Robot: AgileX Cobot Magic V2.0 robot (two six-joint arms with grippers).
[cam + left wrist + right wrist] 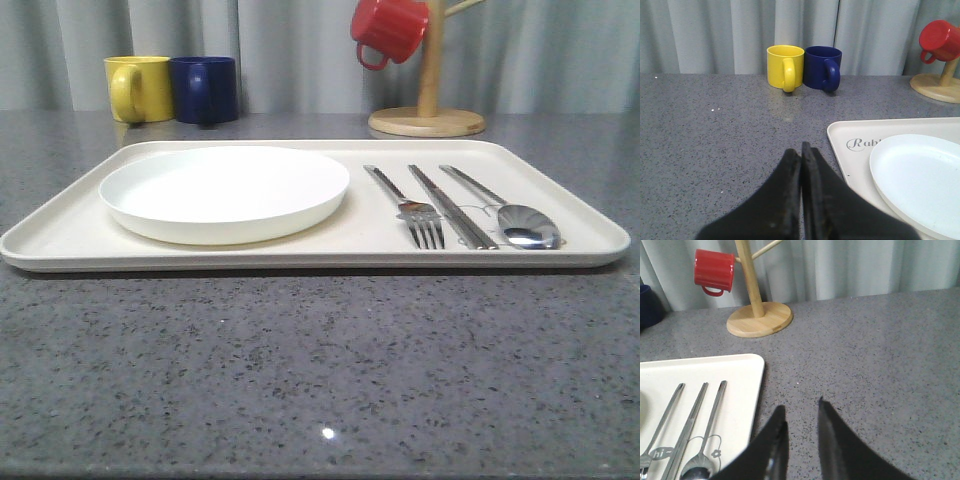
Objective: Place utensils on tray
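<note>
Already the fork [412,206], knife [452,207] and spoon [505,212] lie side by side on the right part of the tray [60,235], their long axes running roughly front to back, with tines and bowl toward the near rim and handles pointing away. In the front view they are close together but apart from one another, and the plate [224,190] sits on the tray's left part, clear of them.

From the right gripper [801,415] the cutlery lies off to its left: the jaws hang over bare worktop [880,355] just beside the tray's right rim, slightly parted and holding nothing. The left gripper [801,152] hovers over the worktop beside the tray's left end, near the cursive script, with its jaws pressed together and empty.

The right arm is clearly the nearer one to the utensils; the left would have to reach across the plate. By my reading nothing remains to be carried, so the task looks complete or nearly so.

Further back stand a yellow mug [140,88] and a blue mug [205,89], touching or nearly so, and a wooden mug tree [428,112] bearing a red mug [388,30]. All are well behind the tray and obstruct nothing.
</note>
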